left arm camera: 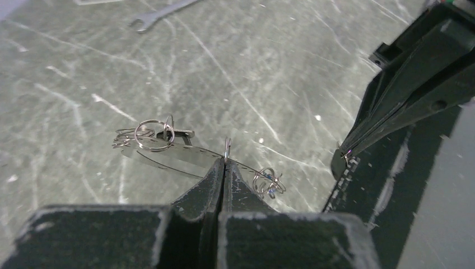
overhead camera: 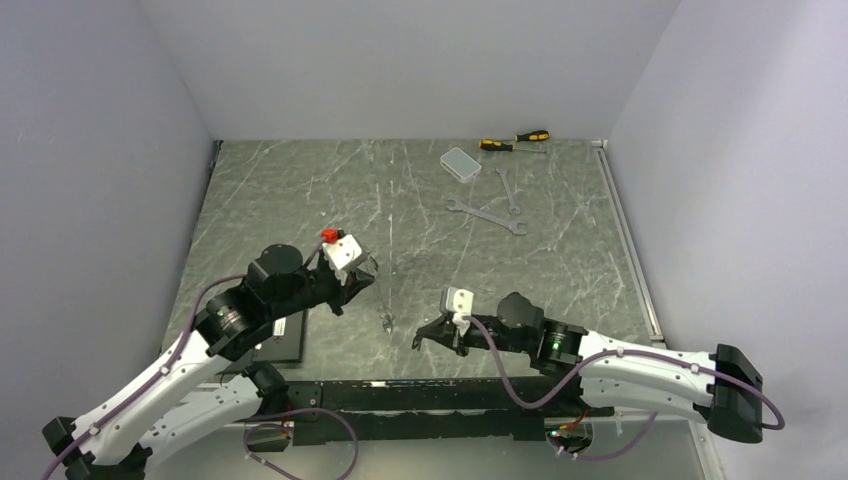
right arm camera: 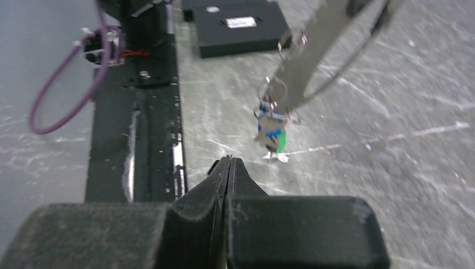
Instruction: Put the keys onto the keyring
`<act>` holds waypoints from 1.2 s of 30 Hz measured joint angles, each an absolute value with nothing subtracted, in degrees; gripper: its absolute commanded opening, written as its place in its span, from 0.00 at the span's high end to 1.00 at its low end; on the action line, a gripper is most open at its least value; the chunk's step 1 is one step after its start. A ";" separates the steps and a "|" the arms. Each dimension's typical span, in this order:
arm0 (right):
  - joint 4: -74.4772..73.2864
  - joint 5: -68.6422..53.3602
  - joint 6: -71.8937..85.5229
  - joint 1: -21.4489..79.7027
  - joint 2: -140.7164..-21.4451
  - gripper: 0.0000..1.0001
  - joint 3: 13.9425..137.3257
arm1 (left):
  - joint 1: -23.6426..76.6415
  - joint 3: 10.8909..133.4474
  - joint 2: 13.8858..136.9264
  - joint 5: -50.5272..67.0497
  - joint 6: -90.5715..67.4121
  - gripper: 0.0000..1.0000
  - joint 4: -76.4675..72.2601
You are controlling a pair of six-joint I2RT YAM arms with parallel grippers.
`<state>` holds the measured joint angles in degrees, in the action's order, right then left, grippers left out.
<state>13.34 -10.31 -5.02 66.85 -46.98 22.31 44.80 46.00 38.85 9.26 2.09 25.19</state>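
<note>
Keyring wire is pinched at the very tips of the left tool, whose jaws are pressed fully together on it. The ring is therefore lifted off the desk and hangs free instead of lying flat. That hold looks meant to keep the ring steady and reachable in the air, leaving the other arm to work on it.

From the left wrist, a knot of small split rings sits on the ring to one side of the grip. A second, smaller bunch sits to the other side. From the right wrist, a bunch of keys with a green and a blue head dangles at the ring's low end, well above the desk. They appear to be threaded on already, though not every key is among them.

The right tool is closed on a small dark-headed key at its tips. It is well above the desk, near the dangling bunch but apart from it. My reading is that it is meant to bring this key to the ring.

Farther out, a black box lies at the desk's near edge. The wrenches, screwdrivers and clear box lie at the far side, well apart from the work.
</note>
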 measured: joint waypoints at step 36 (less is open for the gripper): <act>12.91 -7.27 -7.05 66.85 -39.42 1.00 25.12 | 41.41 49.43 48.23 36.21 2.33 1.00 27.64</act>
